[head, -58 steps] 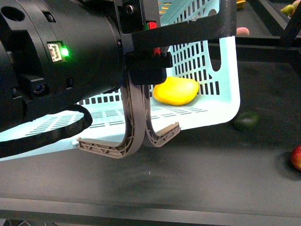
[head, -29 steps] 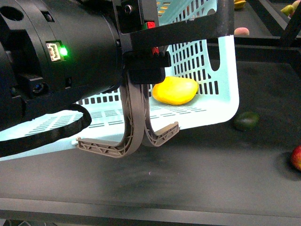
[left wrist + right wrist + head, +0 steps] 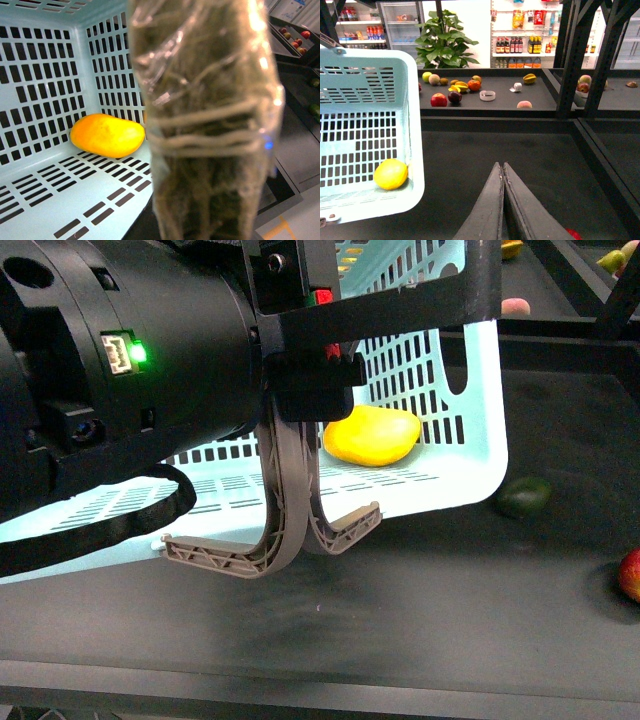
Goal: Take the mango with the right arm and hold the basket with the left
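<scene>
The left end effector (image 3: 303,390) is clamped on the basket's two handles (image 3: 285,500), which are drawn together under its black block. The right end effector (image 3: 501,170) has its fingers pressed flat together with nothing between them. It hangs over bare table (image 3: 400,620) to the right of the basket (image 3: 480,440).

The mango (image 3: 372,435) lies inside the basket, so I judge the picking done and the step in hand to be a steady hold. To do that well, both handles should sit square in the clamp so neither slips free. The tilt should also be held constant. The mango is smooth and rounded, and tipping the mouth further down would likely roll it out. Any lift should be slow, with the right arm held clear of the basket's right wall.

The basket is pale blue and slotted, tipped so its open mouth faces the robot. It holds only the mango, which rests on the lowest inner face, against the back face and near the right wall. Whether the basket's lower edge touches the table I cannot tell. Outside it, a green fruit (image 3: 523,497) lies on the table just beside its near right corner. An apple (image 3: 630,575) lies further toward the table's right edge.
</scene>
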Robot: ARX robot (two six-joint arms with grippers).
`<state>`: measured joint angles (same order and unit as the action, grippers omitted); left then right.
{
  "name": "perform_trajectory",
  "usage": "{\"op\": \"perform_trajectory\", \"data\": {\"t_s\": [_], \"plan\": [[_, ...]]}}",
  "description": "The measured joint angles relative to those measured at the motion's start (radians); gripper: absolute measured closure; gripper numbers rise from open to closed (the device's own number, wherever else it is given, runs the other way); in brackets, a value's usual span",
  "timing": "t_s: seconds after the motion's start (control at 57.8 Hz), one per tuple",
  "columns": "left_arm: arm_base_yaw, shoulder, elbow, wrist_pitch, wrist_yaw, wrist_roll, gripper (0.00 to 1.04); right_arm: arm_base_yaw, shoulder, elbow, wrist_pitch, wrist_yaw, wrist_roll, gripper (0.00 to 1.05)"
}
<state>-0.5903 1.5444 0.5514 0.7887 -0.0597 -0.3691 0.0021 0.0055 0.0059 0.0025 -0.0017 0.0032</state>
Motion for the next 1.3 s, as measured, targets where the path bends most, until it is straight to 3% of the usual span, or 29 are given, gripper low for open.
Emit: {"op": "perform_trajectory", "data": {"t_s": [0.052, 0.346, 0.519, 1.297], "plan": [[0.000, 0.000, 0.000, 0.000, 0.000, 0.000, 1.01, 0.000, 0.000, 0.000, 0.000, 0.000, -0.002, 1.00], [0.000, 0.000, 0.000, 0.000, 0.000, 0.000, 1.01, 0.000, 0.000, 0.000, 0.000, 0.000, -0.002, 0.37], [0.000, 0.000, 0.000, 0.000, 0.000, 0.000, 1.01, 0.000, 0.000, 0.000, 0.000, 0.000, -0.002, 0.06], [0.000, 0.000, 0.000, 0.000, 0.000, 0.000, 1.01, 0.000, 0.000, 0.000, 0.000, 0.000, -0.002, 0.08]]}}
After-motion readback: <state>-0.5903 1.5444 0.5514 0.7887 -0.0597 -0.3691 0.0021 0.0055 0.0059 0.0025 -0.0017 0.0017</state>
